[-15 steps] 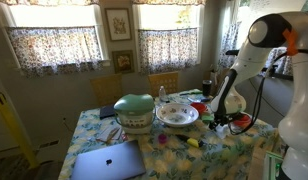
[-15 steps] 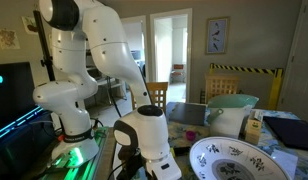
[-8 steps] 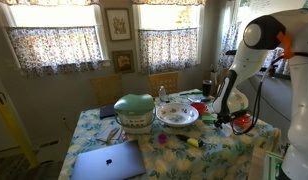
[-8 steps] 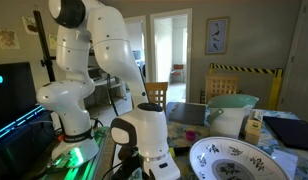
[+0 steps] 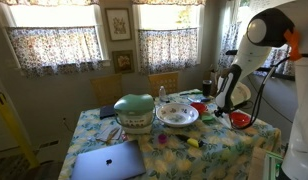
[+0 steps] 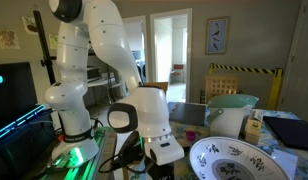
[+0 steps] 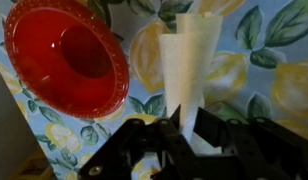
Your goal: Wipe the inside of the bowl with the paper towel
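In the wrist view my gripper (image 7: 184, 126) is shut on the paper towel (image 7: 186, 60), a white sheet that hangs as a folded strip from the jaws over the lemon-print tablecloth. The speckled white bowl (image 5: 177, 113) stands in the middle of the table and also shows at the front in an exterior view (image 6: 239, 160). My gripper (image 5: 224, 106) is above the table to one side of the bowl, apart from it. I cannot make out the towel in one of the exterior views.
A small red dish (image 7: 66, 58) lies on the tablecloth next to the hanging towel and also shows in an exterior view (image 5: 237, 120). A pale green lidded pot (image 5: 134, 110) stands beside the bowl. A grey laptop (image 5: 107, 160) lies at the table's front. Small items lie around the bowl.
The arm has lifted the gripper up off the table surface beside the red dish. The bowl, pot and laptop have not moved.
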You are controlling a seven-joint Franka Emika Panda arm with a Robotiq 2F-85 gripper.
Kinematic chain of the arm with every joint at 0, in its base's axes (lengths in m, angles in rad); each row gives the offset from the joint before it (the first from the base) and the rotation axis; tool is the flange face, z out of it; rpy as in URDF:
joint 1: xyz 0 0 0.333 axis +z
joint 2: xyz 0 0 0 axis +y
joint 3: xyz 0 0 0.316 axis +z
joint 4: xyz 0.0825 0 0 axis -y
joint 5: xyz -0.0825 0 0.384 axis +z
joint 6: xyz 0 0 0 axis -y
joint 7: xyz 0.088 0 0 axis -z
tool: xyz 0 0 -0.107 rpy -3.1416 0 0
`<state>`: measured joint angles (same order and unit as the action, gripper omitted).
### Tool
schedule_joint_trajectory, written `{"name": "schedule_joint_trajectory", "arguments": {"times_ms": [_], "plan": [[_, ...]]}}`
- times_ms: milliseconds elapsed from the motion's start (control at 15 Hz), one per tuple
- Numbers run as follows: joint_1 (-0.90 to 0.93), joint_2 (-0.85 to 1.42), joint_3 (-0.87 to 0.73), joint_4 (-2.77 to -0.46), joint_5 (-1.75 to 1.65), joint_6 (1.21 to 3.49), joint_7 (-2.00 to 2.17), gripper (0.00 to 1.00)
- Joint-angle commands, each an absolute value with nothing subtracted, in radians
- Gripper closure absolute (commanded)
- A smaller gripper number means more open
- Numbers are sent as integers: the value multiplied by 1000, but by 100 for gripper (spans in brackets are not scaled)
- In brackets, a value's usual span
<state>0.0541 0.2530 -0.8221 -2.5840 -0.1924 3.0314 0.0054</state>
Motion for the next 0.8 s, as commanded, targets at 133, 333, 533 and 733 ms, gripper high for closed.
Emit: {"name": "schedule_joint_trajectory", "arguments": {"times_ms": [133,333,533,733], "plan": [[229,156,-1007,-2506,-244,3018,67,97],[281,116,-1035,-2437,-232,3030,50,97],[308,67,-1006,-2382,-198,3044,44,97],[334,31,-963,-2349,-160,3038,61,97]]}}
